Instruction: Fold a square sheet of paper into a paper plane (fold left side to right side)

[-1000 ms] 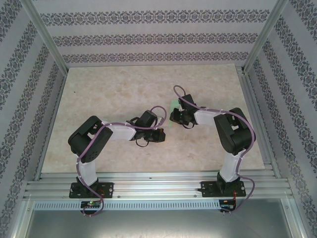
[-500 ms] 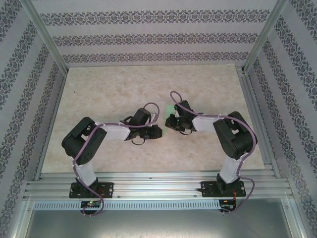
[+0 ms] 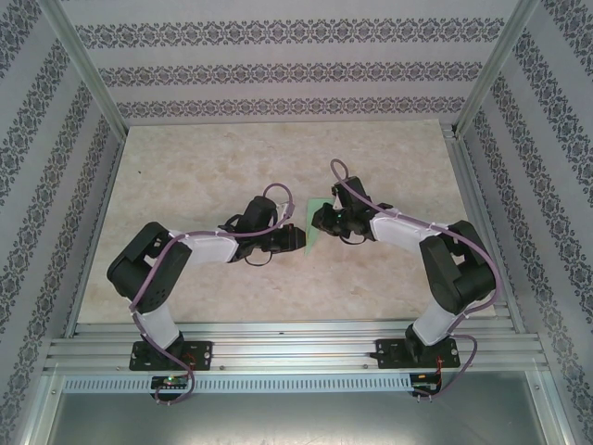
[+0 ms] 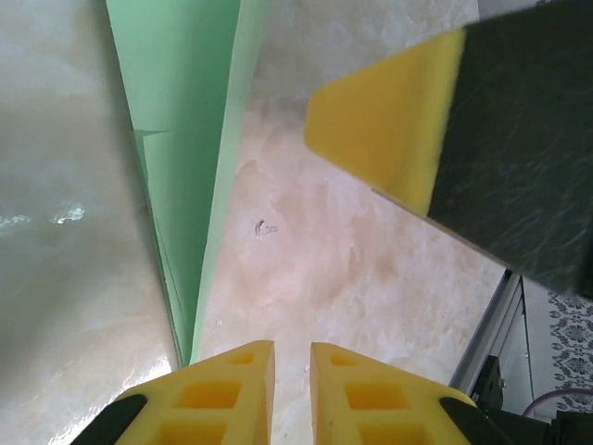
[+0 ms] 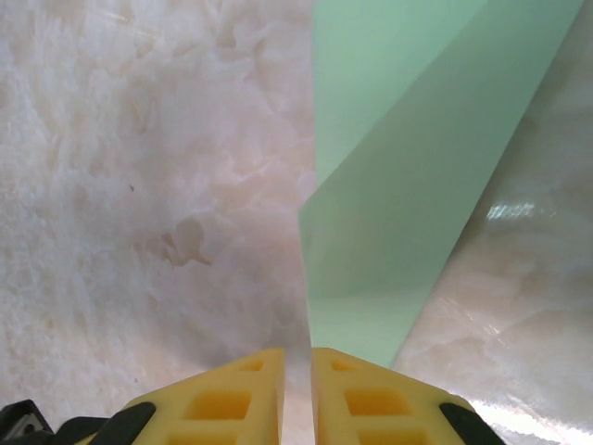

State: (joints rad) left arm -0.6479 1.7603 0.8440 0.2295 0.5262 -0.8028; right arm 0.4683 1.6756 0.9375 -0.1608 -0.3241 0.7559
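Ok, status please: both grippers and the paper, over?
Left gripper slightly open, beside folded paper. Right gripper nearly shut at its fold edge, grip unclear. Nothing blocking.

We look down on a pale marble-patterned table [image 3: 213, 176], boxed on three sides by walls [image 3: 278, 69] papered in grey floral bands; aluminium rails [image 3: 296, 357] line its near edge, and a metal post [image 3: 83, 65] rises at its far left corner

A robot lab booth: 2 arms [image 3: 208, 246] bolted to an aluminium rail [image 3: 296, 352] at the table's [image 3: 204, 167] near edge, patterned walls [image 3: 278, 69], metal frame [image 3: 82, 65].
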